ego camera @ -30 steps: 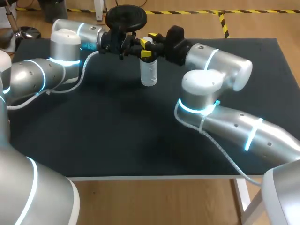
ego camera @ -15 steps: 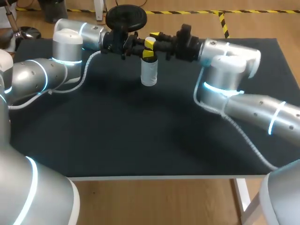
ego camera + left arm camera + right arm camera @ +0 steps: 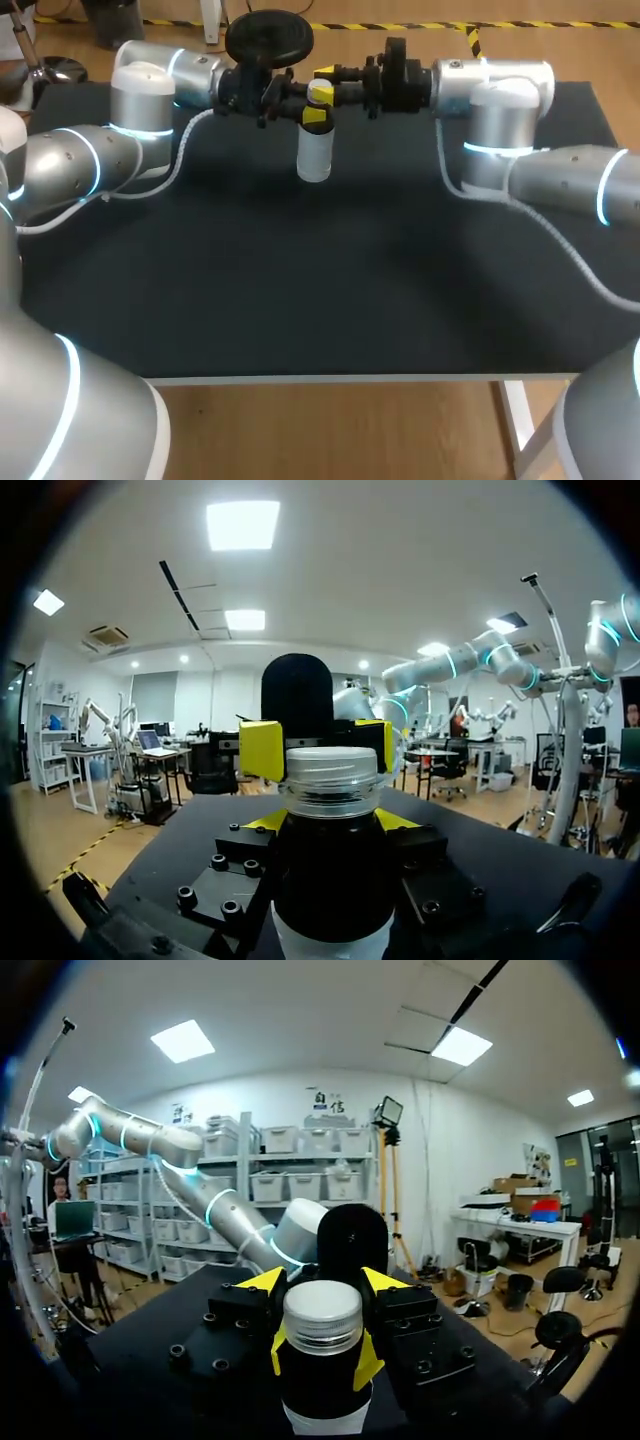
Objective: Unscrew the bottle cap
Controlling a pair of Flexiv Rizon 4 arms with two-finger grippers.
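A white bottle [image 3: 314,155] with a black upper part stands upright near the table's far edge, with a white cap [image 3: 320,93] on top. My left gripper [image 3: 313,112] comes in from the left and is shut on the bottle just below the cap. My right gripper [image 3: 322,82] comes in from the right, level with the cap, and is shut on it. In the left wrist view the bottle [image 3: 330,880] fills the space between my left gripper [image 3: 332,825], and the right gripper's fingers [image 3: 262,750] flank the cap [image 3: 330,770]. The right wrist view shows the cap [image 3: 322,1315] between my right gripper [image 3: 322,1280], with the left gripper [image 3: 322,1358] lower.
The black table top [image 3: 300,290] stretches from the bottle toward the front edge. My left forearm [image 3: 140,110] lies over the back left part and my right forearm [image 3: 500,100] over the back right part.
My right arm has swung its elbow up and out to the right, turning its wrist about the cap. The bottle has stayed almost where it was. The left arm has barely moved.
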